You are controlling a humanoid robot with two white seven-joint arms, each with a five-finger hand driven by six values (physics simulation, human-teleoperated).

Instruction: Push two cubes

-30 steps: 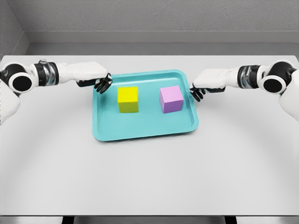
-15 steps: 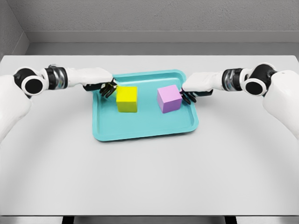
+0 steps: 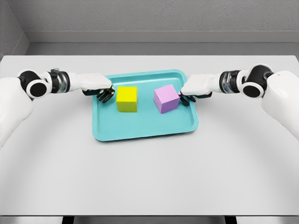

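Touching yellow cube (image 3: 127, 98), left robot hand (image 3: 103, 91) curled, right robot hand (image 3: 188, 94) curled against purple cube (image 3: 167, 98)

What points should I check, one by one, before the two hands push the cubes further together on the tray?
1. Left hand at the outer side of the yellow cube: ok, fingers by its left face.
2. Right hand at the outer side of the purple cube: ok, fingers at its right face.
3. Both cubes inside the teal tray: ok.
4. Gap between the cubes free of other things: ok.
5. Purple cube square to the tray: not ok, it is turned.
6. Firm finger contact on each cube: cannot tell.
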